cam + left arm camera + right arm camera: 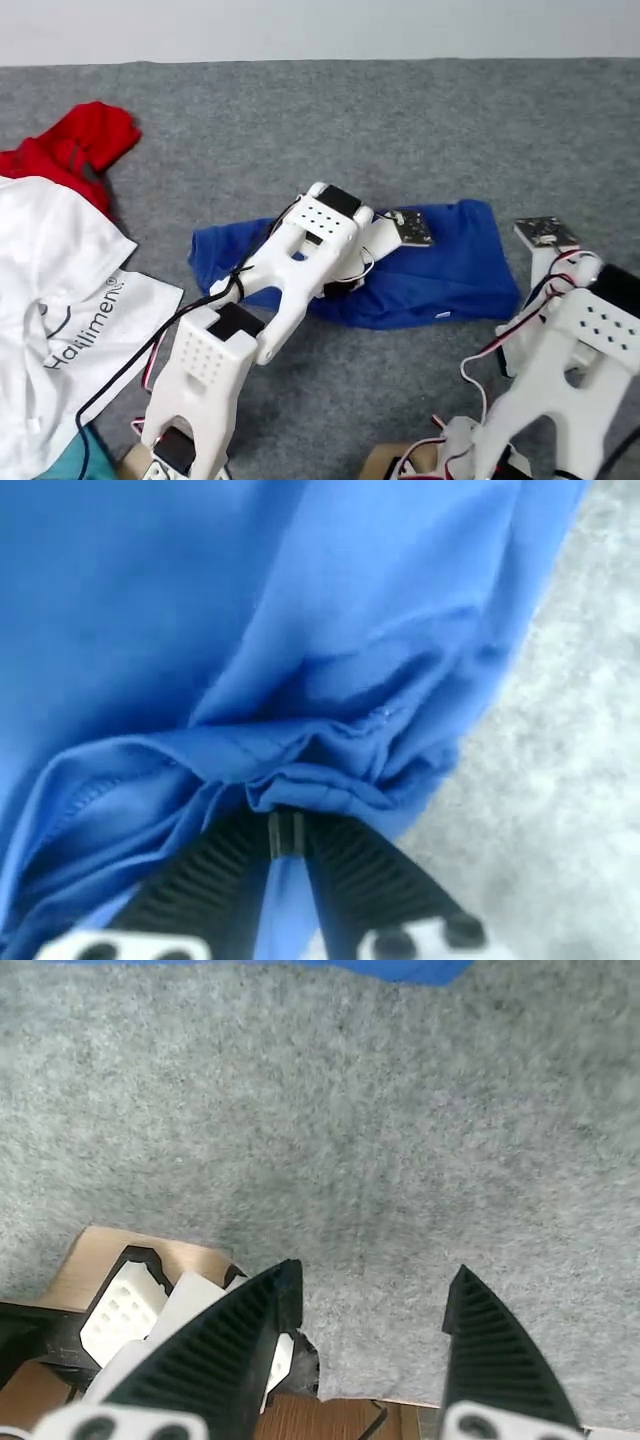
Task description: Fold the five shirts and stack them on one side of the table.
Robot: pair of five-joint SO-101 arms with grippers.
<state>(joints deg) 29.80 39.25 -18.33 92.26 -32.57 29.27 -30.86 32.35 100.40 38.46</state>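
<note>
1 blue shirt [440, 275]: crumpled, middle of tabletop [400, 120]. Left wrist view: left claw [287, 832] pinching its bunched edge. Right wrist view: right claw [372, 1285] spread above bare tabletop. High view: white shirt [50, 300], red shirt [85, 140] heaped left.

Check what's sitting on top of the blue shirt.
The left arm extends over the blue shirt, with the left hand shut on a bunched fold of it. No other garment lies on it. The fabric beneath the arm is covered.
</note>
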